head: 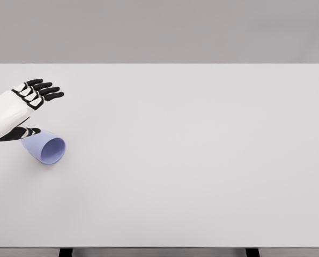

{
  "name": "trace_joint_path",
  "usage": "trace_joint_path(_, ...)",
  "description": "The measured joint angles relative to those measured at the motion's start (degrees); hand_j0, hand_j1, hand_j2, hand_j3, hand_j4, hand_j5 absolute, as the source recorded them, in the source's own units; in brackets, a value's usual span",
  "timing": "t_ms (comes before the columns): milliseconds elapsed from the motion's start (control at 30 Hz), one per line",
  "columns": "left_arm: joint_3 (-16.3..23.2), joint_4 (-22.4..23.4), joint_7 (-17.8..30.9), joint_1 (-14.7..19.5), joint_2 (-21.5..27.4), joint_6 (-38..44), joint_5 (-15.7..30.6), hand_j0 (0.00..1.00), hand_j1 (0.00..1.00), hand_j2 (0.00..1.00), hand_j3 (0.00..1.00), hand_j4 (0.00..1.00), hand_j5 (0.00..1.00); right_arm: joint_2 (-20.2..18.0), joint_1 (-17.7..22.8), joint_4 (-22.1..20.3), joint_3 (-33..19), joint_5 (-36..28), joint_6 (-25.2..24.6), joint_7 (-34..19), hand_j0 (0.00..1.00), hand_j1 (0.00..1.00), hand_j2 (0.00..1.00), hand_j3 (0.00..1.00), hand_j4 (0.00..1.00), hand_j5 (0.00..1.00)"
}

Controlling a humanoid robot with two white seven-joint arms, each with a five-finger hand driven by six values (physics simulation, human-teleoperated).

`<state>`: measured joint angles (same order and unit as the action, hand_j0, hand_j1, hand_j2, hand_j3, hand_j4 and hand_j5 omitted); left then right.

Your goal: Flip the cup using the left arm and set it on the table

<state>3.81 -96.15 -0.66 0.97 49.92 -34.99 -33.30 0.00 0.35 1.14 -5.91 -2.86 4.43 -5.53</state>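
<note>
A pale blue cup (45,148) lies on its side on the white table (191,160) near the left edge, its open mouth turned toward the lower right. My left hand (35,107) comes in from the left edge and hovers just above and behind the cup. Its four fingers (45,92) are spread and stretched out to the right, while the thumb (21,133) points right close to the cup's base. The hand holds nothing. My right arm does not show.
Two dark table legs (66,251) show below the front edge. A plain grey wall stands behind the table.
</note>
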Motion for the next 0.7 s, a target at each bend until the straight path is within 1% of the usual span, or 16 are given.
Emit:
trace_joint_path(300,-0.1,-0.1,0.0,0.4,0.1,0.0,-0.1,1.00,1.00,1.00,1.00,1.00,1.00,0.0,0.1,0.3,0.1,0.0,-0.2,0.0,1.00,1.00,1.00,1.00,1.00,1.00)
trace_joint_path(333,-0.2,-0.1,0.0,0.0,0.3,0.0,-0.1,1.00,1.00,1.00,1.00,1.00,1.00,0.0,0.1,0.3,0.1,0.0,-0.2,0.0,1.00,1.00,1.00,1.00,1.00,1.00)
trace_joint_path(433,-0.2,0.1,-0.1,-0.3,0.4,0.0,-1.8,1.00,1.00,1.00,1.00,1.00,1.00,0.0,0.1,0.3,0.0,0.1,-0.2,0.0,1.00,1.00,1.00,1.00,1.00,1.00)
trace_joint_path(500,-1.0,0.4,-0.4,0.3,0.2,0.0,-2.6,1.00,1.00,1.00,1.00,1.00,1.00,0.0,0.1,0.4,0.0,0.0,-0.2,0.0,1.00,1.00,1.00,1.00,1.00,1.00)
trace_joint_path(600,-4.1,0.6,-0.1,0.3,0.3,0.0,-1.8,1.00,1.00,1.00,1.00,1.00,1.00,0.0,0.1,0.4,0.0,0.0,-0.2,0.0,1.00,1.00,1.00,1.00,1.00,1.00)
trace_joint_path(633,-5.1,0.7,0.8,1.0,0.4,0.0,-1.0,1.00,1.00,1.00,1.00,1.00,1.00,0.0,0.1,0.4,0.0,0.0,-0.2,0.0,1.00,1.00,1.00,1.00,1.00,1.00)
trace_joint_path(700,-6.4,1.3,7.0,2.4,1.7,0.0,3.1,1.00,1.00,1.00,1.00,1.00,1.00,0.0,0.1,0.4,0.0,0.1,-0.2,0.0,1.00,1.00,1.00,1.00,1.00,1.00)
